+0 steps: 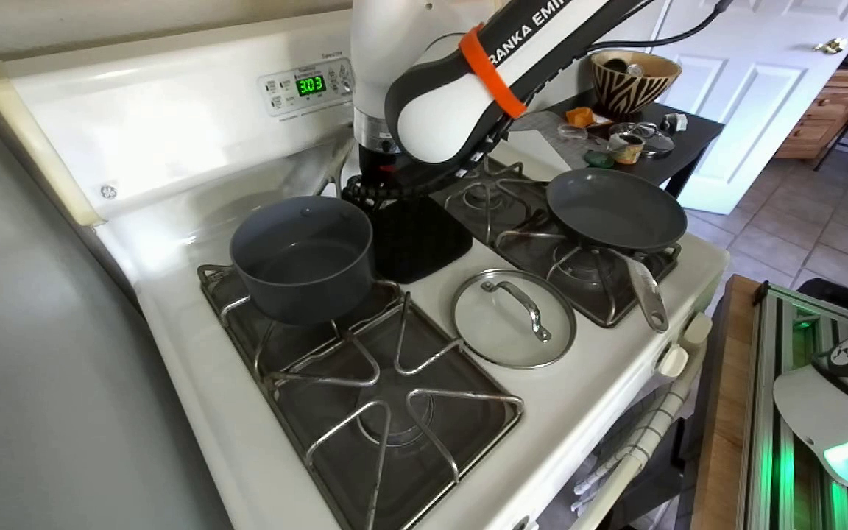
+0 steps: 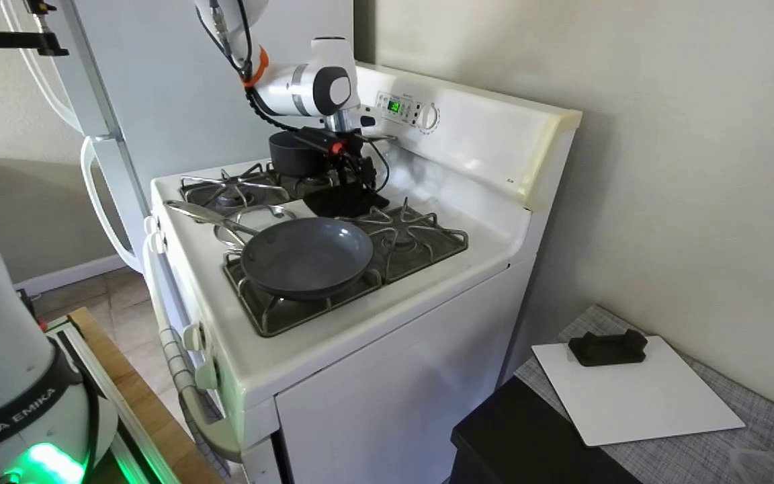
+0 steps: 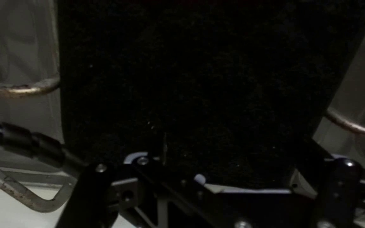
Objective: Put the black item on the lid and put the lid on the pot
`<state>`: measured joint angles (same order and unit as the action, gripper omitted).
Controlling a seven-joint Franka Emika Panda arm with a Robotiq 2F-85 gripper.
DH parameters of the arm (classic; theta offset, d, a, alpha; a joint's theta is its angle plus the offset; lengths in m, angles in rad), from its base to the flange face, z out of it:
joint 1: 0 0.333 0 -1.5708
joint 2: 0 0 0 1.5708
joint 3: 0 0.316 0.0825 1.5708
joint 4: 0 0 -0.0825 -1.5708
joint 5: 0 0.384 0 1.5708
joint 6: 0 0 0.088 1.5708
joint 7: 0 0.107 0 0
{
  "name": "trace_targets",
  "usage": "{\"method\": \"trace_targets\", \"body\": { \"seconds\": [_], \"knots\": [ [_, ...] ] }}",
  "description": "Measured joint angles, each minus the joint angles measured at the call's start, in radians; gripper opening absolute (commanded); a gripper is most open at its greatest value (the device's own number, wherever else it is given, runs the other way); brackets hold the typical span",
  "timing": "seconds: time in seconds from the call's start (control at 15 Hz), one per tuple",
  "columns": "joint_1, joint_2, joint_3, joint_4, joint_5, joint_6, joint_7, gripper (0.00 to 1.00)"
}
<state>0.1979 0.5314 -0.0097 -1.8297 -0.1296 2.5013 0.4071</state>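
The black item (image 1: pixel 424 239), a flat plain black square, lies on the stove's middle strip between the burners, right beside the pot (image 1: pixel 299 276). Just above its rear part is my gripper (image 2: pixel 359 176), pointing down. In the wrist view the black item (image 3: pixel 201 79) fills most of the picture, and the gripper (image 3: pixel 238 152) has its fingers spread wide over it; dark on dark, I cannot tell whether the tips touch it. The glass lid (image 1: pixel 501 331) rests handle-up on the white strip in front of the black item. The pot stands uncovered on a rear burner.
A shallow dark pan (image 1: pixel 615 210) sits on a front burner, its handle (image 1: pixel 648 294) reaching toward the stove's front edge; in an exterior view the pan (image 2: pixel 306 259) partly hides the lid. Metal grates (image 1: pixel 394 397) flank the strip. Behind the gripper rises the backguard (image 2: pixel 467 141).
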Motion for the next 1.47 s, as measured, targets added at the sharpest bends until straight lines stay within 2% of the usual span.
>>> {"method": "trace_targets", "body": {
  "seconds": [0.27, 0.33, 0.4, 1.0, 1.07, 1.47],
  "knots": [
    [0.002, 0.02, 0.0, 0.007, 0.0, 0.0, 0.0, 1.0],
    [0.002, 0.022, 0.0, 0.01, 0.0, 0.0, 0.0, 0.76],
    [0.002, 0.024, 0.0, 0.012, 0.0, 0.0, -0.001, 0.74],
    [0.005, 0.023, -0.007, 0.034, -0.002, -0.001, -0.002, 0.02],
    [0.005, 0.023, -0.009, 0.035, -0.002, -0.001, -0.002, 0.0],
    [0.01, 0.014, -0.02, 0.032, -0.017, -0.009, -0.008, 0.01]
  ]
}}
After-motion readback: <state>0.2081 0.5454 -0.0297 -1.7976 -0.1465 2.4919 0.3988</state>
